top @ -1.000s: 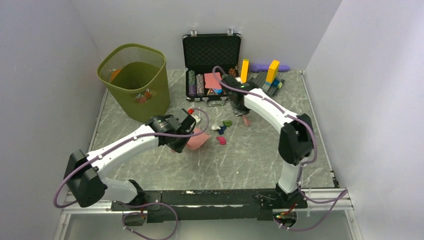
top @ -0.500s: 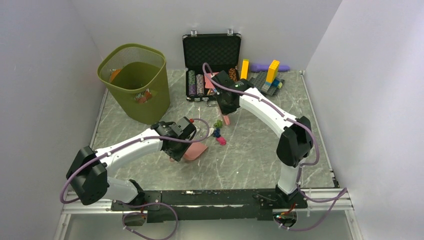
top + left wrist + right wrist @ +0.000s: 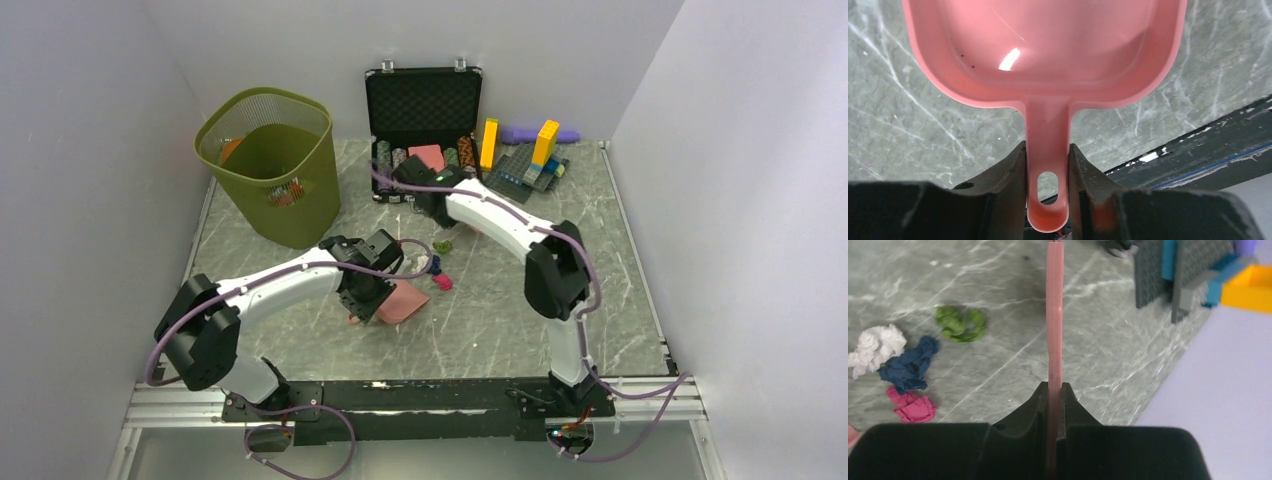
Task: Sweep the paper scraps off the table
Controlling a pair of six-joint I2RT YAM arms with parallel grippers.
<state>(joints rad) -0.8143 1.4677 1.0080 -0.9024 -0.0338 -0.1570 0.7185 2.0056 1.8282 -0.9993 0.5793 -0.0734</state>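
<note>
Left gripper (image 3: 1047, 160) clamps the pink dustpan (image 3: 1048, 50) by its handle, right gripper (image 3: 1054, 395) pinches a thin pink sweeper (image 3: 1054, 315); paper scraps (image 3: 908, 365) lie just beside the dustpan, whose lip should sit flat on the table (image 3: 1013, 365).

Pink dustpan (image 3: 1048, 50) and sweeper (image 3: 1054, 315), grey-green white-veined table (image 3: 1108, 340), paper scraps (image 3: 908, 365) white, navy, magenta and green.

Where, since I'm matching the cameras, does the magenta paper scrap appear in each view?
Top external: magenta scrap at mid-table, just right of the pink dustpan.
Left wrist: not in it.
Right wrist: the scrap sits lower left.
Shared landmark: the dark blue scrap beside it, in top and right wrist views.
</note>
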